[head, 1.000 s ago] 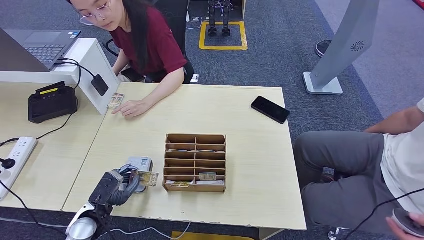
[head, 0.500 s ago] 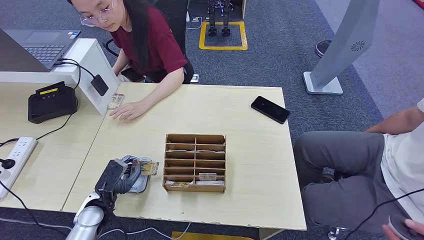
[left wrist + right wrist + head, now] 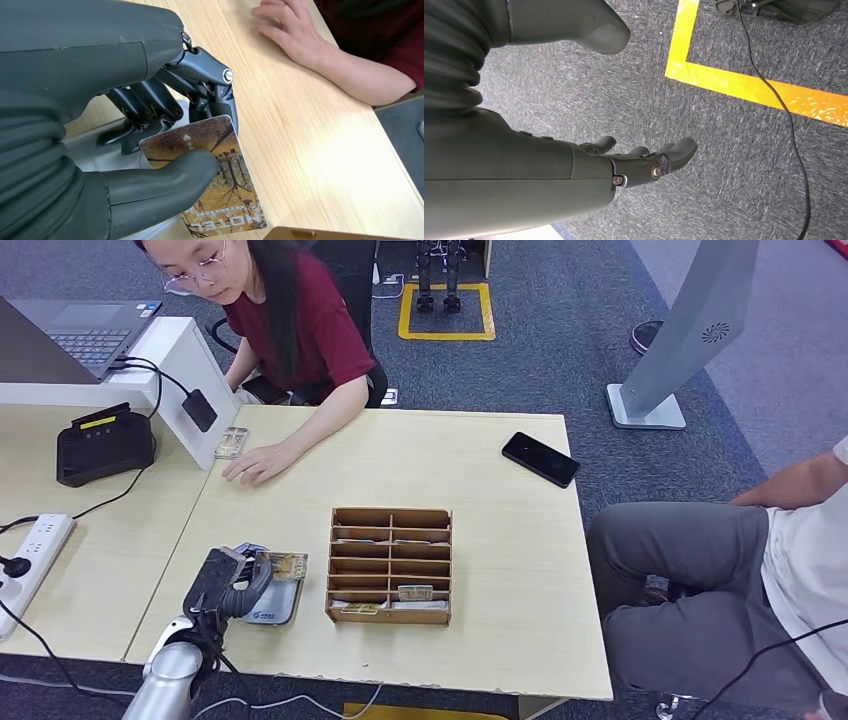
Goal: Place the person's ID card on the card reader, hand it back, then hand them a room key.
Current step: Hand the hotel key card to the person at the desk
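Left hand [image 3: 232, 585]: thumb [image 3: 165, 177] pressed on the face of a card [image 3: 215, 175], dark fingers [image 3: 200, 95] curled behind it, so the card is pinched and held tilted over the reader [image 3: 272, 602], which lies flat just left of the rack [image 3: 390, 565]. The card shows an autumn tree picture and the word "HOTEL", read inverted in the wrist view; other print is too small to read. The reader carries a small blue logo, illegible. The rack, a brown compartmented box, holds several cards in its lower slots and stands close beside the held card on that side. Beyond the rack, toward the far left corner of the table [image 3: 480, 640], a person's hand [image 3: 255, 460] rests flat on the wood, and another card [image 3: 232, 442] lies just past it against a white stand. A black phone [image 3: 540, 459] lies far right of the rack, well apart. Left of the rack, past the reader, sit a black terminal [image 3: 103, 445] and a power strip [image 3: 35, 555]. The near table edge is close behind the left hand. Right hand [image 3: 644, 160]: hanging over grey carpet, fingers apart, holding nothing.
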### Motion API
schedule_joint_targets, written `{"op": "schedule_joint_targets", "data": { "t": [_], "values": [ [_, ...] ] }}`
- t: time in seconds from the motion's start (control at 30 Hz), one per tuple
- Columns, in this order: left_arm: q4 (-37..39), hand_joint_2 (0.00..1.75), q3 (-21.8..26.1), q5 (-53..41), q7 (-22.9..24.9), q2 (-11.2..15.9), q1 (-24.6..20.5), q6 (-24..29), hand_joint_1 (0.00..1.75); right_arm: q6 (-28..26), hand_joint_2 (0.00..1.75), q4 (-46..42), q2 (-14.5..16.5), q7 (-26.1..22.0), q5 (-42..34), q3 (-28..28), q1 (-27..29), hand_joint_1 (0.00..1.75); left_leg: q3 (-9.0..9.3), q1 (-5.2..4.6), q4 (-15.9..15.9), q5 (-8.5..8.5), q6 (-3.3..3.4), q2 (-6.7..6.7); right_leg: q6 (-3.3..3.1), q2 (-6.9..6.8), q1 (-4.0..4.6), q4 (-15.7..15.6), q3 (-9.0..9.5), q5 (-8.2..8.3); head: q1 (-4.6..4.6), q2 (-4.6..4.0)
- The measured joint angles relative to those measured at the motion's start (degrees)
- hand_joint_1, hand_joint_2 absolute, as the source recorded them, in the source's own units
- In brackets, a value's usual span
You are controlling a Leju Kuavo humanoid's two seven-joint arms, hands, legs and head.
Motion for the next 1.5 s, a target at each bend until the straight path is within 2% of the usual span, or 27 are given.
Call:
{"op": "schedule_joint_targets", "data": {
  "t": [0.37, 0.73, 1.17, 1.5],
  "values": [
    [-1.6, 1.75, 4.4, 5.5, -0.5, 4.1, 1.0, -7.2, 1.75, -0.1, 1.75, 0.0, 0.0, -0.3, 0.9, -0.4, 0.0, 0.0, -0.02, 0.02, 0.0, 0.0, -0.01, 0.0, -0.01, 0.0, 0.02, 0.0, -0.01, -0.02, 0.0, -0.01],
    [-6.2, 1.75, 5.0, 7.1, -0.1, 6.0, 4.9, -11.0, 1.75, -0.2, 1.75, 0.0, 0.0, -0.6, 1.4, -1.4, 0.0, 0.0, -0.02, 0.01, 0.0, 0.0, -0.01, 0.0, -0.01, 0.0, 0.01, 0.0, -0.02, -0.02, -0.01, -0.02],
    [-8.8, 1.75, 4.8, 6.0, 0.0, 7.0, 7.1, -12.7, 1.75, -0.3, 1.75, 0.0, 0.0, -0.7, 2.0, -2.0, 0.0, 0.0, -0.02, 0.01, 0.0, 0.0, -0.01, 0.0, -0.01, 0.0, 0.01, 0.0, -0.02, -0.02, 0.0, -0.01],
    [-9.8, 1.75, 2.0, 2.9, 0.8, 7.5, 7.7, -11.9, 1.75, -0.3, 1.75, 0.0, 0.1, -0.8, 2.7, -2.5, -0.1, 0.0, -0.02, 0.01, 0.0, -0.01, -0.01, 0.0, -0.01, 0.0, 0.01, 0.0, -0.03, -0.02, 0.0, -0.01]
  ]
}}
